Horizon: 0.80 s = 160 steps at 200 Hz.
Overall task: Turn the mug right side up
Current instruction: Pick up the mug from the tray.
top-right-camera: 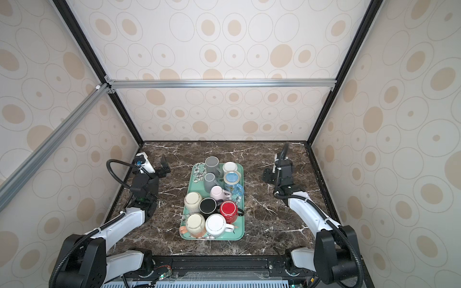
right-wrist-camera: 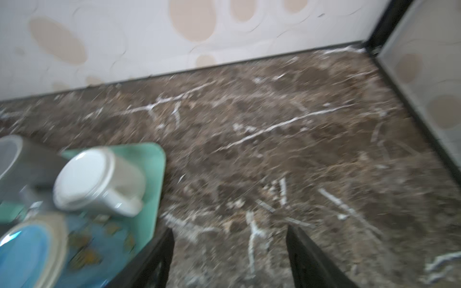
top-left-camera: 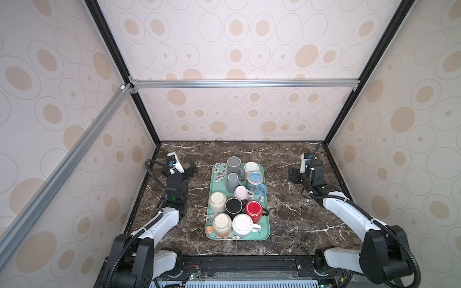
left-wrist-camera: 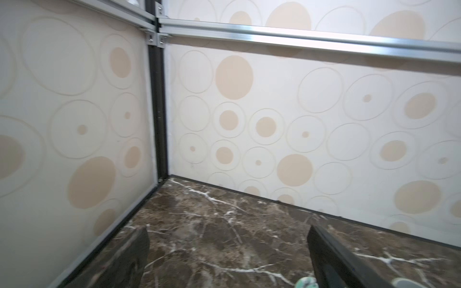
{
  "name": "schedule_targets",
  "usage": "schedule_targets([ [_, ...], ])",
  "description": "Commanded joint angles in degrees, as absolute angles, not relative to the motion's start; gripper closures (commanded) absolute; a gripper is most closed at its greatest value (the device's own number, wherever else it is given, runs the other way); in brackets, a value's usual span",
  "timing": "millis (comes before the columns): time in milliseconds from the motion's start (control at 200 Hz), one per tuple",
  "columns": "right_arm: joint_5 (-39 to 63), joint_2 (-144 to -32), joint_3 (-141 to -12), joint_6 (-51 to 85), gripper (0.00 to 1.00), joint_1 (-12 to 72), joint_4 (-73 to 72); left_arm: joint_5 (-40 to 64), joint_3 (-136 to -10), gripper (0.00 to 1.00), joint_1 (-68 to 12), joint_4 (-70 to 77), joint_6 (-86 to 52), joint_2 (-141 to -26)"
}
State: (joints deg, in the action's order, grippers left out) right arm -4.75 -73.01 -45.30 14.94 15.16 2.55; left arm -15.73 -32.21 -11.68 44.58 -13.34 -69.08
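Several mugs stand bottom up on a teal tray at the table's middle. Among them are a red mug, a black mug, a white mug and a blue-bottomed mug. My left gripper hovers open over bare marble left of the tray's far end. To the right of the tray's far end, my right gripper is open and holds nothing. Its wrist view is blurred and shows a small white mug on the tray corner.
Patterned walls enclose the dark marble table on three sides. Black frame posts stand at the back corners. Bare marble lies on both sides of the tray. Two grey mugs stand at the tray's far end.
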Motion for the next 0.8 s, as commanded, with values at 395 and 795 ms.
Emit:
schedule_targets([
  [395,6.68,-85.31,-53.84,7.77,0.32,29.33,11.49,-7.96,-39.46,0.00,-39.87,24.21,-20.68,-69.59],
  [795,3.82,-92.34,-57.39,4.39,0.35,30.01,13.01,-1.27,-35.85,0.00,-42.12,27.12,-21.36,-69.14],
])
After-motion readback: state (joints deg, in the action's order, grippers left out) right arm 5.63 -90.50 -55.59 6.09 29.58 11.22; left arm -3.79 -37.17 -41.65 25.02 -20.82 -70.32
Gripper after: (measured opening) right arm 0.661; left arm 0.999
